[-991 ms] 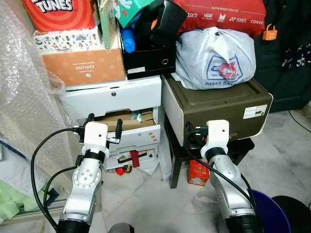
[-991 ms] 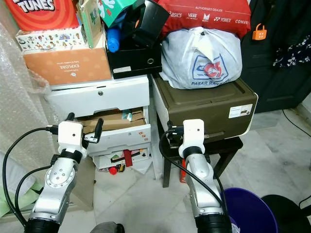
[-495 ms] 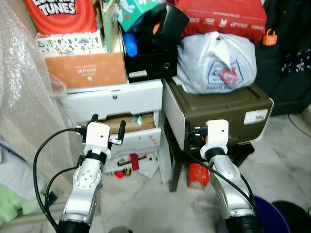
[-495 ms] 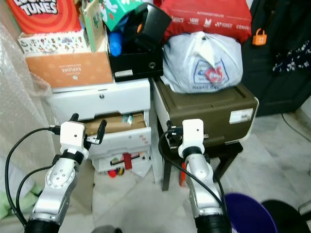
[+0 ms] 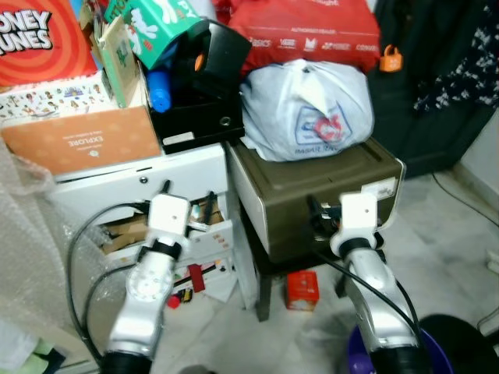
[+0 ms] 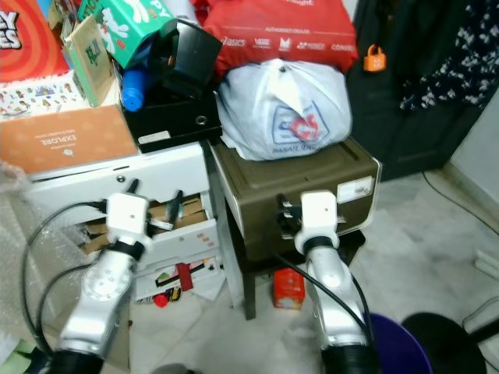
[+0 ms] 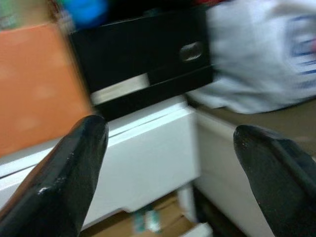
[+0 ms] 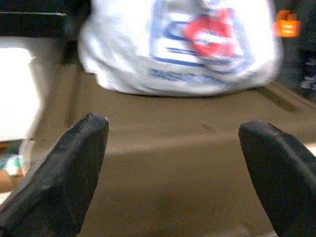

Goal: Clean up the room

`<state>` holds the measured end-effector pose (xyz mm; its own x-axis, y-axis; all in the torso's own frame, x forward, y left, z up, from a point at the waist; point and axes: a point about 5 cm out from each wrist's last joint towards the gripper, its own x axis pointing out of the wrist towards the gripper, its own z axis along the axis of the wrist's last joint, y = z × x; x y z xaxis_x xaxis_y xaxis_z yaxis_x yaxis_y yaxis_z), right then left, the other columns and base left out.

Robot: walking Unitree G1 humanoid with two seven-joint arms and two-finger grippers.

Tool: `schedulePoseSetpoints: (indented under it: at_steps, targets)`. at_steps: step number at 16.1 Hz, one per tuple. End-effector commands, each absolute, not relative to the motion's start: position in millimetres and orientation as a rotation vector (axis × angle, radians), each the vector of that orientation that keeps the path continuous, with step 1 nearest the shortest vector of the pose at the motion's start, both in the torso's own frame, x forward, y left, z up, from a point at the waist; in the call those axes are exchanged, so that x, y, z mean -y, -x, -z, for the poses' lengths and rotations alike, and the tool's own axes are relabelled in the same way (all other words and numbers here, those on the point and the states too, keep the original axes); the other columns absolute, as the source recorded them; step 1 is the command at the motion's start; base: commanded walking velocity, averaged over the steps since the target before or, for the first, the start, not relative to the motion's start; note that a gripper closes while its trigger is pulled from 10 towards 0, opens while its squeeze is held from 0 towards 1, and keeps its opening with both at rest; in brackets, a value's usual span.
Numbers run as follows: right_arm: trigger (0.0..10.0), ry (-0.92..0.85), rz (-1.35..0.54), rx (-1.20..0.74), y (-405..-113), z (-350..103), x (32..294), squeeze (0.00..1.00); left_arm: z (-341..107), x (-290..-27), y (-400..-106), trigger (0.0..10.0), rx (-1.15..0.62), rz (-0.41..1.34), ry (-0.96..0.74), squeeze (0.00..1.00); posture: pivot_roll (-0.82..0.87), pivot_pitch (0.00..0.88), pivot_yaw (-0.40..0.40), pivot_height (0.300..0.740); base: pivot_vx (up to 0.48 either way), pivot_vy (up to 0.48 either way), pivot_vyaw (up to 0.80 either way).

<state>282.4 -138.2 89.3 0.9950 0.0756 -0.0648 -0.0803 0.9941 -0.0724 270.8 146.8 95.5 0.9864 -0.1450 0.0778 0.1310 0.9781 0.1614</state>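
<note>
I hold my left hand point(image 7: 168, 143) wide before the white drawer unit point(image 5: 156, 175) with its black box point(image 5: 195, 121) on top, my right hand point(image 8: 173, 143) wide before the brown bin point(image 5: 312, 195) under the white plastic bag point(image 5: 306, 109), clutter, a red carton point(image 5: 300, 290), on the floor point(image 5: 460, 234).

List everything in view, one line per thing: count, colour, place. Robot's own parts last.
Plastic bag: one, white, on the brown bin.
Brown bin: one, on a dark stool.
Red bag: one, above the plastic bag.
Black box: one, on the white drawer unit.
White drawer unit: one, left of the bin, a drawer open.
Orange box: one, on the drawers.
Red carton: one, floor under the stool.
Left gripper: open, before the drawers.
Right gripper: open, before the bin.
</note>
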Motion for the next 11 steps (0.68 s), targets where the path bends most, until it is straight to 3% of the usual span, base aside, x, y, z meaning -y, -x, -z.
schedulePoseSetpoints:
  at_steps: [1,5,11]
  targets:
    - [10.0,0.076,-0.104,-0.04,-284.9,-94.7,131.6,0.0,-95.1,-151.1,-270.3,10.0,0.086,0.123,-0.153,0.0,0.0,0.0,0.009,0.74,0.0,0.0,0.0]
    - [10.0,0.097,-0.115,-0.024,-285.3,-96.8,131.2,0.0,-95.0,-151.2,-269.8,10.0,0.084,0.113,-0.156,0.0,0.0,0.0,0.006,0.74,0.0,0.0,0.0]
    - [10.0,0.1,-0.122,-0.013,-284.9,-99.4,131.5,0.0,-95.7,-152.1,-268.9,10.0,0.086,0.106,-0.158,0.0,0.0,0.0,0.003,0.74,0.0,0.0,0.76]
